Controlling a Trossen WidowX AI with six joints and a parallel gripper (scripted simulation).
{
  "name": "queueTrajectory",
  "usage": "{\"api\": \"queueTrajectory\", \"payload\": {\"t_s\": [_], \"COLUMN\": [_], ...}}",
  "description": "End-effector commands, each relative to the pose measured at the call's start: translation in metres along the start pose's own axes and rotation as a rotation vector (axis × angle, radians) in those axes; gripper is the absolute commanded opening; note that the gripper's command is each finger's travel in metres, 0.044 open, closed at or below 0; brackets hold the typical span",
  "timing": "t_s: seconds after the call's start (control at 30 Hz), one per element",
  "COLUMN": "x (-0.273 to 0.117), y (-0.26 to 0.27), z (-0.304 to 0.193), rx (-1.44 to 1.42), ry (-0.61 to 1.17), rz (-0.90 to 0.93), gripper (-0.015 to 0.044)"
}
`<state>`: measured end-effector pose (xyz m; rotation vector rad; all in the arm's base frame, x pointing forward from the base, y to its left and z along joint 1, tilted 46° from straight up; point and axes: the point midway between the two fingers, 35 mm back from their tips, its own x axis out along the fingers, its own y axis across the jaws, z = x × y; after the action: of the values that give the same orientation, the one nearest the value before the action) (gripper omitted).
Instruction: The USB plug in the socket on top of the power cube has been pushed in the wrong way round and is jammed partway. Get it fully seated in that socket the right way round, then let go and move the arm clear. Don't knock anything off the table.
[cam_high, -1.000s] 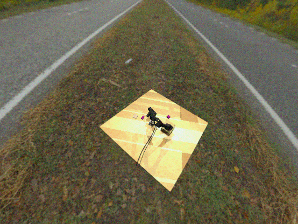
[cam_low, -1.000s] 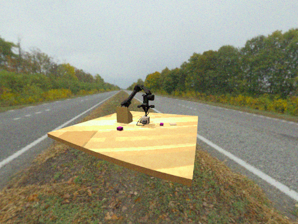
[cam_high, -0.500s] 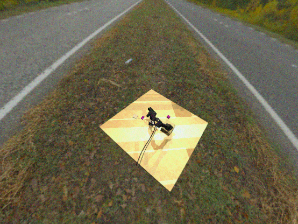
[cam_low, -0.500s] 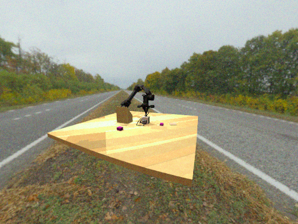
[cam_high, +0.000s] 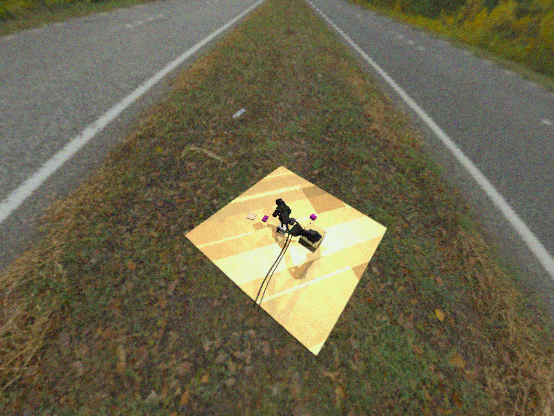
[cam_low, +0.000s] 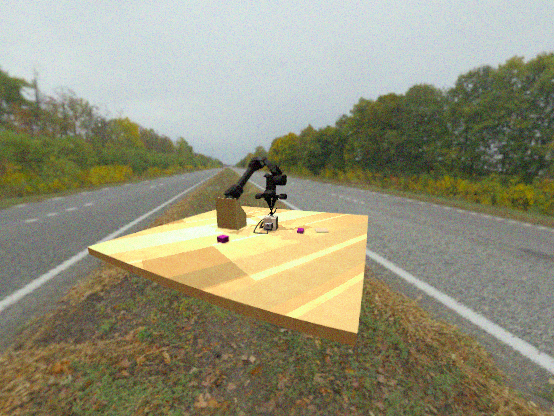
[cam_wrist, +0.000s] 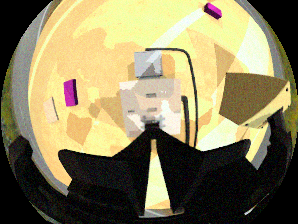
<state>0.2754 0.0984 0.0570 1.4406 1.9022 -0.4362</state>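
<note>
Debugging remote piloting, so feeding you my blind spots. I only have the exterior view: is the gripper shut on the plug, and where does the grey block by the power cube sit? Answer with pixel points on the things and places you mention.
Observer: The wrist view shows the black two-fingered gripper (cam_high: 281, 227) (cam_low: 271, 214) (cam_wrist: 153, 133) shut on the black USB plug (cam_wrist: 153, 121) at the white power cube's (cam_low: 273, 220) (cam_wrist: 167, 92) top.
Operator: And the grey block?
Observer: The light grey rectangular block (cam_wrist: 148, 64) is at the cube's edge farthest from the fingers, with a thin black cable running from it.
Operator: Other openings on top?
Observer: Yes, small dark slots show on the top face, beyond the plug as the wrist view sees it.
</note>
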Motion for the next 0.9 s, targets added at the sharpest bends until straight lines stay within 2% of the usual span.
{"api": "queueTrajectory", "payload": {"t_s": [0.0,0.87], "x": [-0.004,-0.021], "y": [0.001,0.001], "z": [0.000,0.001], "rx": [-0.007,-0.007], "ry": [-0.005,-0.006], "rz": [0.001,0.001], "gripper": [0.0000,0.0000]}}
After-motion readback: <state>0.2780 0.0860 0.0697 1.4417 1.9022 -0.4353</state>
